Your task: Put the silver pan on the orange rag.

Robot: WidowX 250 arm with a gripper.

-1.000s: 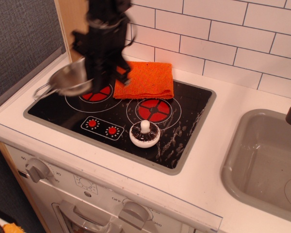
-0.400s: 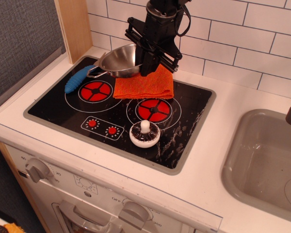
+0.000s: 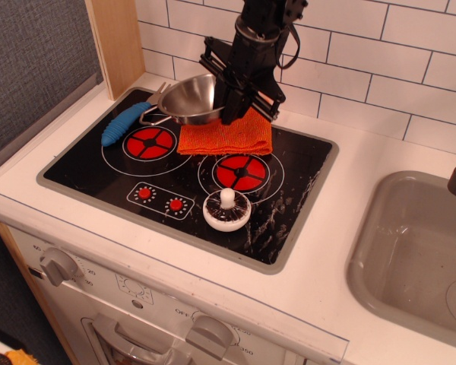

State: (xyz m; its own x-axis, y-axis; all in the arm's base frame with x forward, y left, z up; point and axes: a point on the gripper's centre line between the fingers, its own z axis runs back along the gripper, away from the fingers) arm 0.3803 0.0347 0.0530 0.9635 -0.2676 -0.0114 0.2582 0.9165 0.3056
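Gripping the pan (image 3: 190,99) by its right rim, the gripper (image 3: 226,99) has its fingers clamped on it, holding it tilted over the rag's (image 3: 226,137) left back corner. Lifting and carrying look done; centring and lowering it remain.

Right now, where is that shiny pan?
The pan hangs tilted in the gripper at the back of the stove, over the left edge of the rag, right of the blue handle.
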